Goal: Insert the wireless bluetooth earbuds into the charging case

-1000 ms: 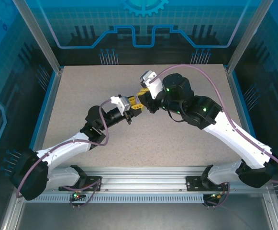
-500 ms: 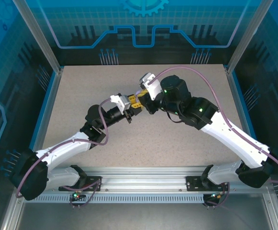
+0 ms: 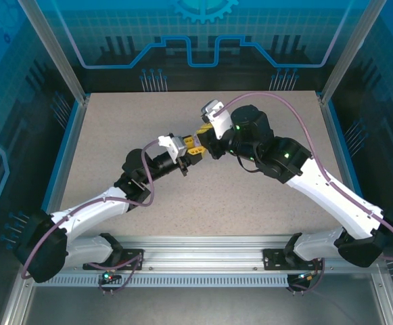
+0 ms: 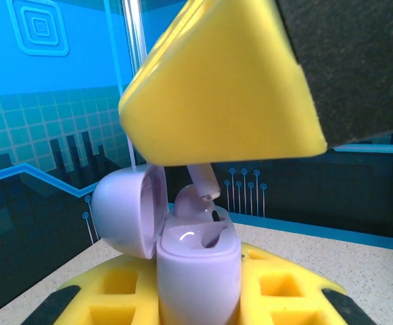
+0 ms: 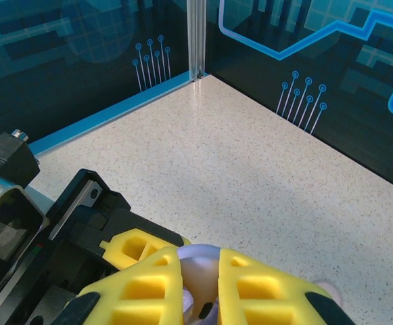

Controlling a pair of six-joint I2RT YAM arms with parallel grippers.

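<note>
From the near edge of the tabletop (image 3: 250, 210), two arms were seen reaching inward, with their yellow tips set together above its middle. The left fingers (image 3: 192, 153) were clamped fully onto the lower body of a lilac case (image 4: 197, 271). The case was held upright and apparently clear of the tabletop, presumably so that its sockets were presented squarely to the other arm. Its lid (image 4: 125, 210) was hinged open to the left, out of the way.

The right fingers (image 3: 203, 133) were positioned just above the case and were nearly closed, with only a narrow gap left between them. From the right wrist camera, something lilac was seen pinched in that gap. It was judged to be the lilac earbud (image 4: 199, 196), whose stem was seen hanging from the yellow tip overhead toward the case mouth, while its head sat between the right fingers. The head was probably gripped so that the earbud could be steered in stem first. Whether its partner was in place could not be told.

Beyond the case, bare speckled tabletop was seen running to the blue back wall (image 3: 203, 40).
</note>
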